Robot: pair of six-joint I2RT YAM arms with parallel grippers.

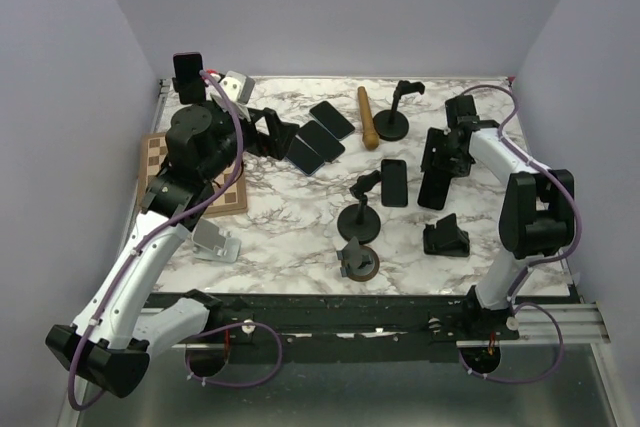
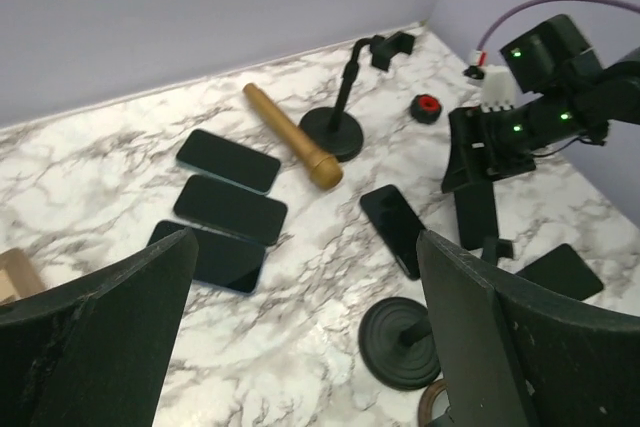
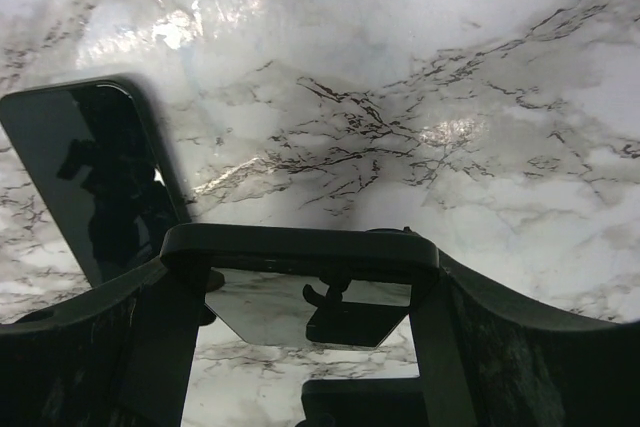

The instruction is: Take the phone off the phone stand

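Observation:
My right gripper (image 1: 440, 159) is shut on a black phone (image 1: 434, 189) and holds it upright, hanging down above the table. In the right wrist view the fingers (image 3: 160, 347) clamp the phone's edge (image 3: 300, 250). The black wedge phone stand (image 1: 446, 238) sits on the marble just in front of the phone, apart from it and empty. From the left wrist view the held phone (image 2: 475, 212) hangs below the right gripper (image 2: 480, 152), beside the stand (image 2: 560, 272). My left gripper (image 1: 272, 134) is open and empty over the table's left middle, near three flat phones (image 1: 320, 137).
A loose phone (image 1: 394, 182) lies flat at centre. Two gooseneck stands (image 1: 392, 117) (image 1: 360, 212) stand on round bases. A wooden roller (image 1: 367, 117), a small stand on a brown coaster (image 1: 356, 263), a white stand (image 1: 216, 243) and a checkered board (image 1: 160, 162) are also here.

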